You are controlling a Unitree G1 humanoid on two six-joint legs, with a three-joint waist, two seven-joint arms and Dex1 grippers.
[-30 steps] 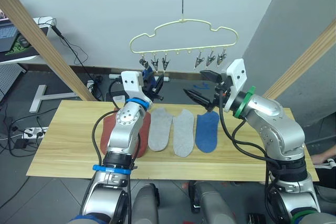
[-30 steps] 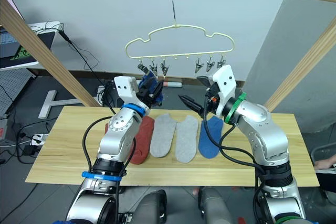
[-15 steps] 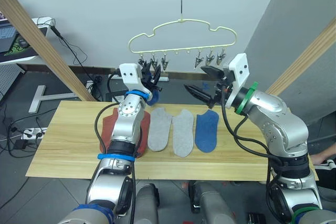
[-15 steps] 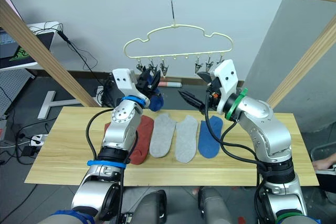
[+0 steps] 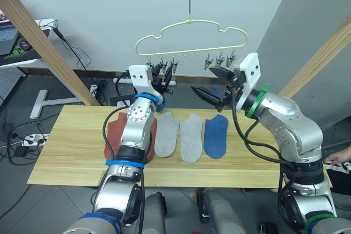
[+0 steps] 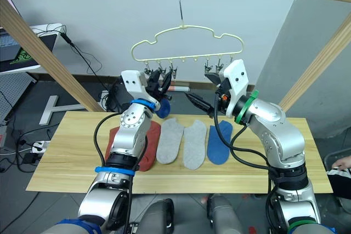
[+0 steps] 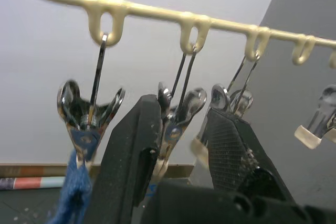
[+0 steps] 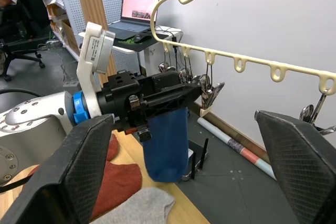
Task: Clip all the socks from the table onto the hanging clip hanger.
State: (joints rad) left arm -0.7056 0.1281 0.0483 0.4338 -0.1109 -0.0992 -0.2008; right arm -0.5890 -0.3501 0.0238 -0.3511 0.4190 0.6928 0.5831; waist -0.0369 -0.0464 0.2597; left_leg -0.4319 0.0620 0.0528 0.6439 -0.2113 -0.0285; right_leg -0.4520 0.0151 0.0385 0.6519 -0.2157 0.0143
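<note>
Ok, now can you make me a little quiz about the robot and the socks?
1. How many grey socks lie on the table?
2. True or false: the right gripper is shut on a sock.
3. What colour is the sock hanging up by the clip hanger? A red, B grey, C blue.

Key: 1. Two, side by side. 2. False, it is open and holds nothing. 3. C, blue.
</note>
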